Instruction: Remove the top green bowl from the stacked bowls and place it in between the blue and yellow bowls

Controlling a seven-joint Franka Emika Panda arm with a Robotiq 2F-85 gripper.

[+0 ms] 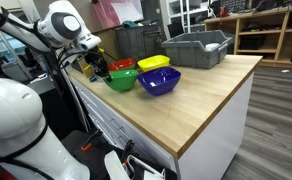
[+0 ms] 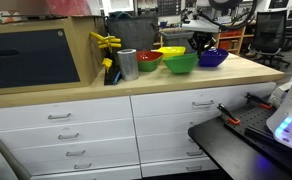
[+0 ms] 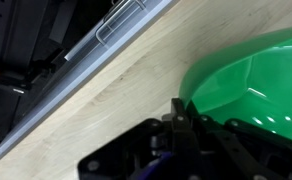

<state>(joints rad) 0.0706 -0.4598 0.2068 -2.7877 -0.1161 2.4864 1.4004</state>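
- In an exterior view, the gripper hung low at the outer rim of the green bowl. That bowl was held just above the wooden counter, in front of the red bowl and just beside the blue bowl.
- The step looked like keeping hold of that rim. My call was to bite one wall squarely and lift straight up before swinging across. The gap between the blue bowl and the yellow bowl looked tight, so a high carry and a gentle set-down seemed wise.
- In an exterior view from the drawer side, the green bowl was between the red bowl and the blue bowl. The gripper was a dark shape just behind its rim. I could not tell from here whether a second green bowl sat beneath, so the lift should watch for a clinging lower one.
- In the wrist view, the gripper was right at the bowl's edge, with one of its fingers against the outside of the rim. The jaws were pinching the wall.
- The green bowl showed glossy, smooth plastic with a thin rolled lip. It looked light and likely slippery to hold.
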